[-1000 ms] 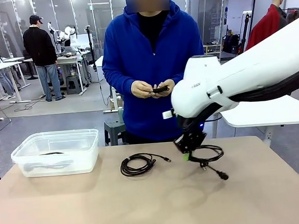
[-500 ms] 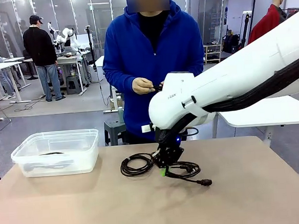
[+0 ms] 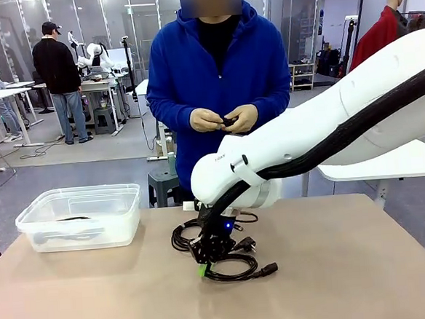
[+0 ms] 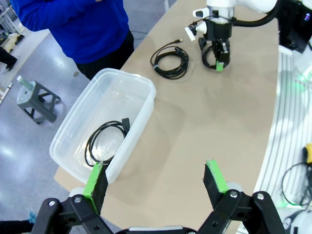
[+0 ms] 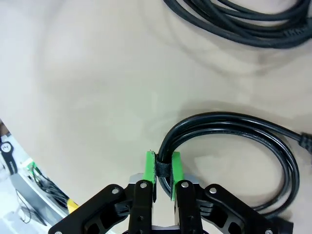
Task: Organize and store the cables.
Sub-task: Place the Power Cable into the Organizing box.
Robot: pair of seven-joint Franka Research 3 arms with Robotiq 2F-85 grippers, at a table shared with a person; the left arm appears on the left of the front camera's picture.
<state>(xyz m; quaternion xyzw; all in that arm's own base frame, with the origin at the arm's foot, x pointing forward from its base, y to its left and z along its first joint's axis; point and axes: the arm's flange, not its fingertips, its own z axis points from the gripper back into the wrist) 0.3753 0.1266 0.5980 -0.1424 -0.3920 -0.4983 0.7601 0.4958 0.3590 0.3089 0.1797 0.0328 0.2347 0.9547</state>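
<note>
Cables here are three black coils. The held coil (image 3: pixel 235 275) sits low at the bench's (image 3: pixel 366 265) middle. The loose coil (image 3: pixel 183 238) lies just beside it at 10 o'clock. The stored coil (image 3: pixel 72 220) lies in the clear bin (image 3: pixel 79 238) at the bench's 9 o'clock.

A short line of dark print on the right arm's white wrist housing is too small to read; nothing else carries legible writing.

A second ago the right claw (image 3: pixel 207 260) and its coil were at the bench's 3 o'clock side, well apart from the loose coil. Half a second ago they were closer, and now the two coils are side by side. The loose coil and the bin have not shifted. The person's hands (image 3: pixel 224 120) remain together at chest height on a small dark item.

The right arm comes in from 3 o'clock, its forearm sloping down to the middle and its wrist turned down at the bench. In the right wrist view its green pads (image 5: pixel 150 168) are pressed together, pinching the held coil (image 5: pixel 229 129) where a black band wraps the strands. The left claw (image 4: pixel 155 176) hangs high above the bench with its fingers spread wide, the bin (image 4: pixel 141 87) at its 10 o'clock.
</note>
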